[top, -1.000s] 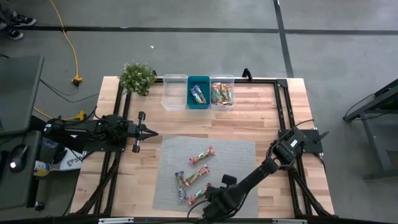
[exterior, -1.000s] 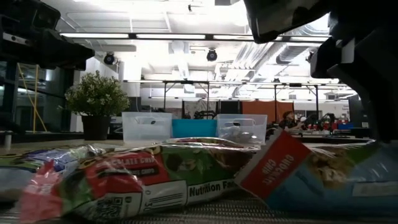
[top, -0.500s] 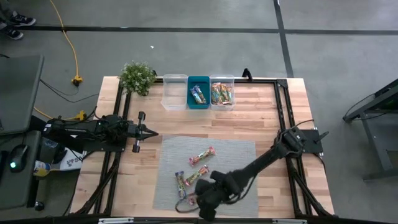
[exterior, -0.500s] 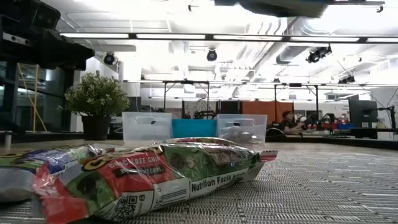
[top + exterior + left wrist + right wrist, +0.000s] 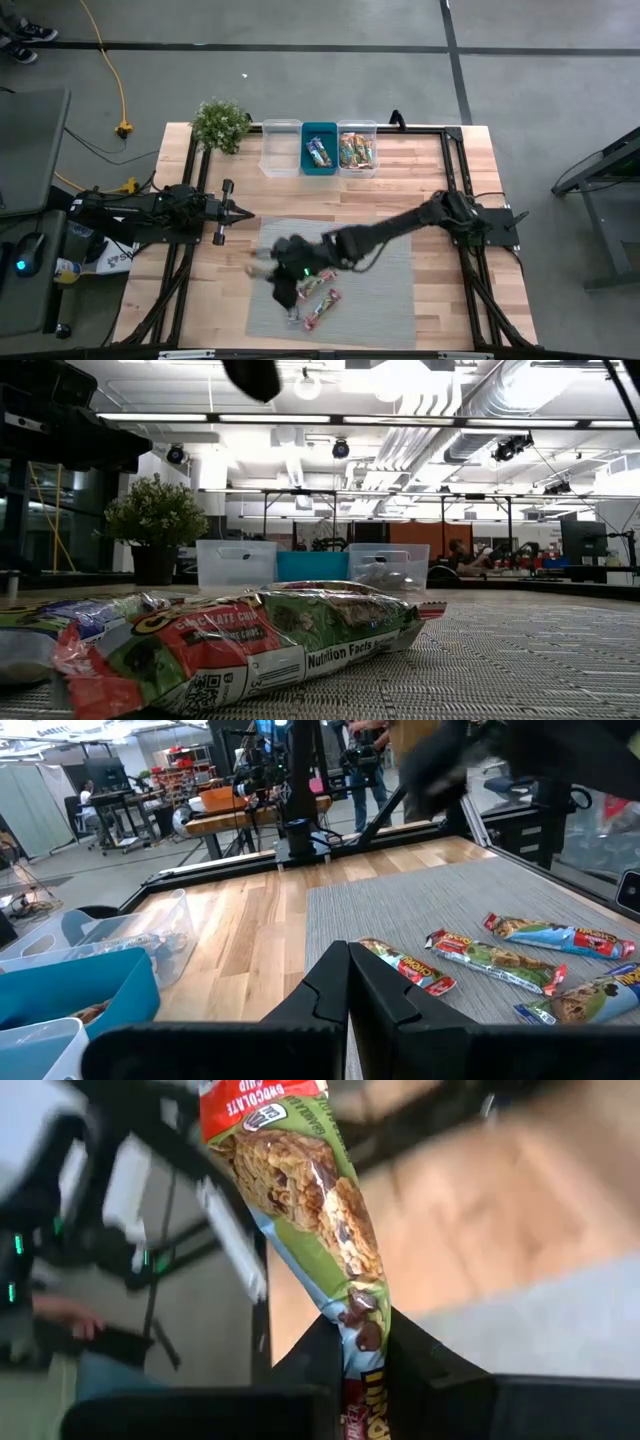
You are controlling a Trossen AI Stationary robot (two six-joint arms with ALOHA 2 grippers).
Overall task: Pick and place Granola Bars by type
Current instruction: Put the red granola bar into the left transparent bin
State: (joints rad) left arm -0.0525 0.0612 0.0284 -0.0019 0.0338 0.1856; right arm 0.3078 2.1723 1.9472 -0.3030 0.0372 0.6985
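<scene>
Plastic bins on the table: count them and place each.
3, in a row at the far edge: clear plastic bin nearest the plant, teal plastic bin in the middle, second clear plastic bin at the other end.

I take the mat (image 5: 380, 290) at the table's (image 5: 440, 170) centre as my landmark. Behind it, along the far edge, three bins (image 5: 319, 148) stand side by side, the middle and right ones with bars in them; the plant (image 5: 220, 124) sits left of them. On the mat's left part lie the loose granola bars (image 5: 318, 300). My right gripper (image 5: 283, 275) hangs above the mat's left edge, clamped on one bar (image 5: 300, 1190). My left gripper (image 5: 240, 212) waits just off the mat's far-left corner.
</scene>
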